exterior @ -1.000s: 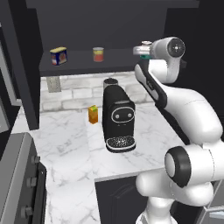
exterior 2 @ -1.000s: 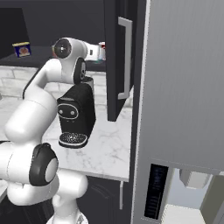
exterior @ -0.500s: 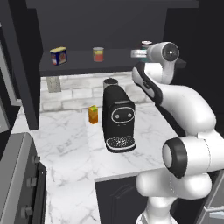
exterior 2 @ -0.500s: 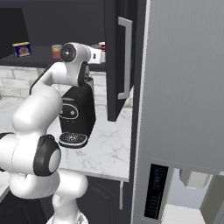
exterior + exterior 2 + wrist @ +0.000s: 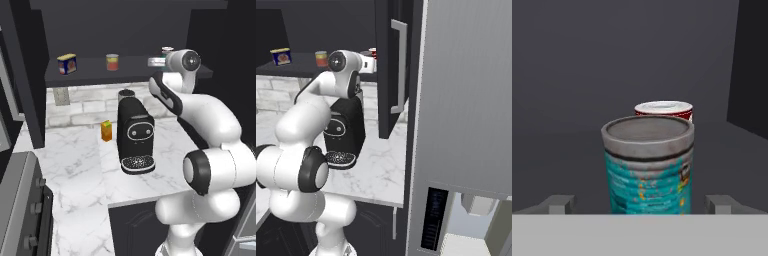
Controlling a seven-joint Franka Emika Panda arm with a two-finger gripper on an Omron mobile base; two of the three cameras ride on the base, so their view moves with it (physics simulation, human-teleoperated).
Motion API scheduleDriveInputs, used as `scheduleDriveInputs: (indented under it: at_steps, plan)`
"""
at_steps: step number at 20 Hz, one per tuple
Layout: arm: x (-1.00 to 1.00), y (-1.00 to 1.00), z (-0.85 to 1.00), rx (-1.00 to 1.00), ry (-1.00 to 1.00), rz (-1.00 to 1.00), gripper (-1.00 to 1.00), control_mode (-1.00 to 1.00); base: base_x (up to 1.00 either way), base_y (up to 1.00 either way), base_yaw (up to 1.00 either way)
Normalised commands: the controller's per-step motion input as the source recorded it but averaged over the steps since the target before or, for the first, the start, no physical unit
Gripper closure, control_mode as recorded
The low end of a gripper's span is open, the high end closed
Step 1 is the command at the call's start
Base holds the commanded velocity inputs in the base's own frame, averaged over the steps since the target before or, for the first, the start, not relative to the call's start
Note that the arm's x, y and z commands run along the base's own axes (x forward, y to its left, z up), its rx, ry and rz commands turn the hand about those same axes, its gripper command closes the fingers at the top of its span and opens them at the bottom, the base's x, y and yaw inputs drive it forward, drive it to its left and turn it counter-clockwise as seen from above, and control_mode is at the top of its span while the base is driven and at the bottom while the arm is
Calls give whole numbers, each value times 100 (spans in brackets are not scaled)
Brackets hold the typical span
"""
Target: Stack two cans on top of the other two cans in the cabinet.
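From the hand's own camera, the teal can (image 5: 648, 167) stands upright between the two fingertips (image 5: 559, 204), which sit wide apart on either side without touching it; the hand (image 5: 641, 205) is open. Just behind it the red-and-white can (image 5: 663, 110) shows its top. The left base view adds the rest: the blue tin (image 5: 67, 64) and the small red-orange can (image 5: 112, 62), both upright and well apart on the cabinet (image 5: 90, 75) shelf. Four cans in all, none stacked. Below, one coffee machine (image 5: 135, 135) and one orange carton (image 5: 106, 130) stand on the worktop (image 5: 75, 165).
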Motion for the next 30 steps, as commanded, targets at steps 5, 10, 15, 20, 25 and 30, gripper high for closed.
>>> scheduleDriveInputs:
  at_steps: [5, 10, 15, 20, 25, 30]
  plan:
    - [18, 0, 0, 0, 1, 0, -100, -100, 0, 0, 0]
    - [10, 0, 0, 0, 0, 0, -100, -100, 0, 0, 0]
    - [0, 0, 0, 0, 0, 0, -100, -100, 0, 0, 0]
    - [0, 0, 0, 0, 0, 0, -100, -100, 0, 0, 0]
    - [0, 0, 0, 0, 0, 0, -100, -100, 0, 0, 0]
    - [0, 0, 0, 0, 0, 0, 100, -100, 0, 0, 0]
